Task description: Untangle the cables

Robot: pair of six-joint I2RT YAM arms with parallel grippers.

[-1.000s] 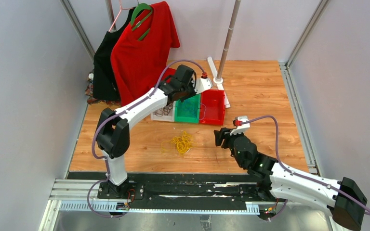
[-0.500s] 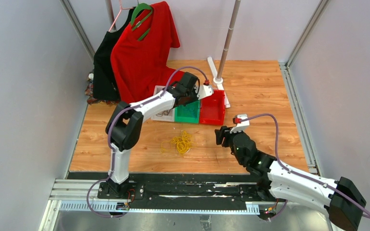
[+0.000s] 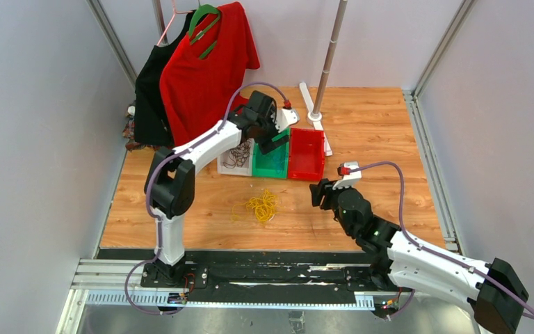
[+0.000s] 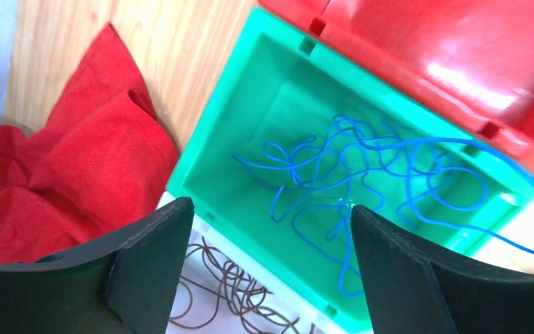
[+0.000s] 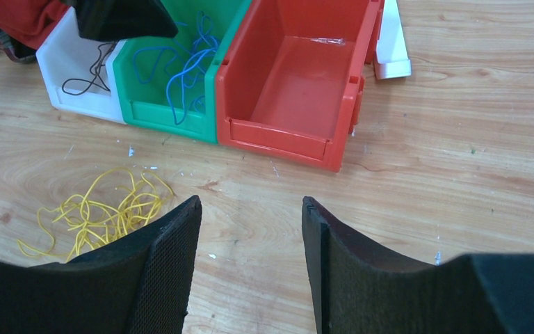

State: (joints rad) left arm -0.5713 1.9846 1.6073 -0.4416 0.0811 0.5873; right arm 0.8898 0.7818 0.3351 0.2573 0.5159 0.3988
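Cables lie in 3 places on the wooden table (image 3: pixel 375 125). Seen from the top camera, the yellow cable (image 3: pixel 261 207) is a loose, loopy bundle lying flat on the bare wood near the middle of the table. No bin or gripper touches it.

At 12 o'clock from that bundle, 3 bins stand side by side and touching. The white bin (image 3: pixel 224 167) is at 9 o'clock of the green bin (image 4: pixel 208 146), and the red bin (image 3: pixel 306 154) is at 3 o'clock of it. The blue cable (image 4: pixel 361 174) is inside the green bin, spread over the floor in tangled loops. 1 strand climbs over the rim on the side toward the red bin. The dark cable (image 4: pixel 229 292) is a thin brown-black scribble on the floor of the white bin.

The left gripper (image 4: pixel 268 209) hangs above the green bin, pointing down into it. Its 2 fingers are spread wide, with nothing between them. Neither tip touches the blue loops below. A red shirt (image 3: pixel 205 69) hangs at 11 o'clock from the bins, and its hem lies on the wood just beside the green and white bins.

The right gripper (image 5: pixel 250 202) is at 3 o'clock of the yellow bundle, well apart from it and low over bare wood. Its fingers are parted and hold nothing. It points toward 10 o'clock.
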